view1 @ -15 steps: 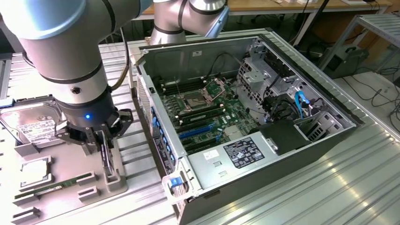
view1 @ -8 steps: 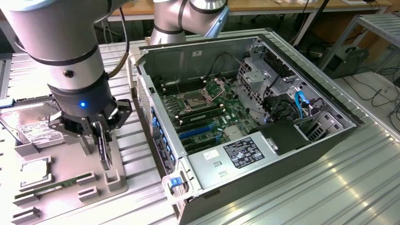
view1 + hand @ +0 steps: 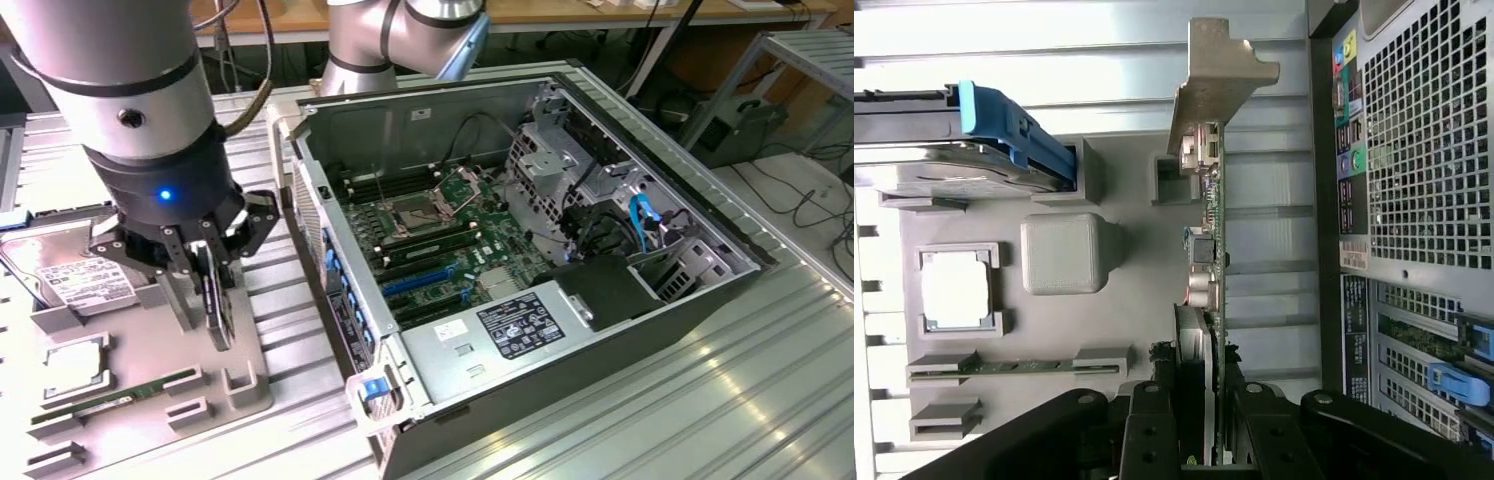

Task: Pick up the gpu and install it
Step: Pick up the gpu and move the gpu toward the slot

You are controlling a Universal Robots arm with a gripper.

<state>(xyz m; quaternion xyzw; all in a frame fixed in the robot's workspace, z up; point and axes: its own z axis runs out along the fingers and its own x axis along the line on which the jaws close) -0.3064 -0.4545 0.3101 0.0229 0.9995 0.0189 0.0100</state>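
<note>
The gpu (image 3: 216,300) is a thin black card standing on edge over the grey parts tray (image 3: 147,420), at the exterior view's left. My gripper (image 3: 200,262) is shut on it from above, with its black fingers (image 3: 171,250) pressed against both faces. In the wrist view the gpu (image 3: 1210,250) runs edge-on away from my gripper (image 3: 1204,435), ending in its silvery bracket (image 3: 1219,80). Whether the card's lower edge is clear of the tray's holder (image 3: 1172,178) I cannot tell.
The open computer case (image 3: 400,120) lies at the exterior view's right, with blue expansion slots (image 3: 420,280) on its motherboard; its perforated rear (image 3: 1414,150) is beside the card. The tray also holds a hard drive (image 3: 67,275), a processor (image 3: 74,365) and a green memory stick (image 3: 114,398).
</note>
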